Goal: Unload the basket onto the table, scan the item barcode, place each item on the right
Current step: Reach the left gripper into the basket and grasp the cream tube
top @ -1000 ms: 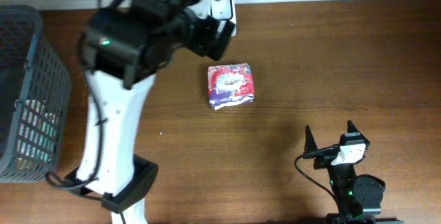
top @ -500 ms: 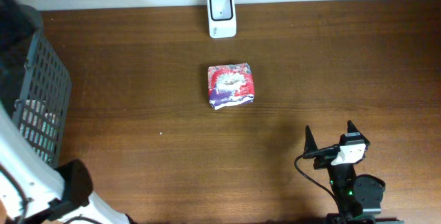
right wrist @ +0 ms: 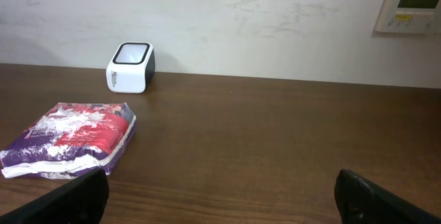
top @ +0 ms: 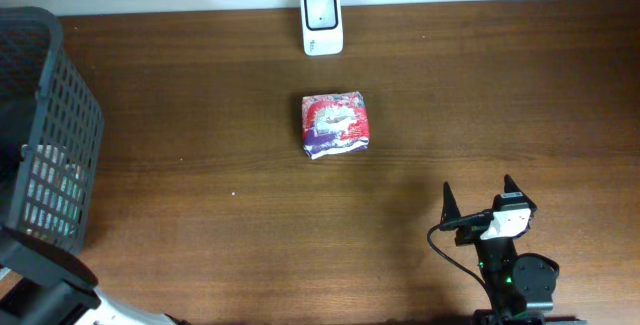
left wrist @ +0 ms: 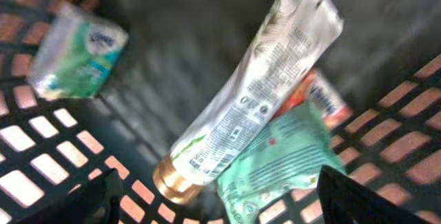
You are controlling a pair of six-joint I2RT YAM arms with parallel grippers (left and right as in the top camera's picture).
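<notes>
The wooden bench [top: 500, 85] carries a dark mesh basket [top: 60, 95] at its left edge. The left arm reaches into it, so the overhead view shows only that arm's base.

The left hand [left wrist: 217, 193] hangs above the basket's contents. Its fingers [left wrist: 76, 203] are spread to either side of the wrist view, with nothing between them. The right hand [top: 478, 200] is parked at the near right of the bench, also spread and empty, well apart from everything else.

A red, purple and white wrapped packet [top: 336, 125] lies flat mid-bench, near the white barcode scanner [top: 321, 22] that stands at the far edge by the wall.

Inside the basket, a silvery tube [left wrist: 255, 100] with a gold cap [left wrist: 172, 179] lies diagonally across a green pouch [left wrist: 282, 162]. A small green-and-white tissue pack [left wrist: 76, 52] sits apart in a corner.

The step in hand looks like fetching an item from the basket, and the tube, lying topmost and most nearly under the left hand, seems the likely pick. No barcode can be made out through the blur.

The next move calls for lowering the left hand, turning it square across the tube's narrow width and pinching the body rather than the cap. It must then lift clear of the basket wall and carry the tube to the scanner window, printed side facing it.
</notes>
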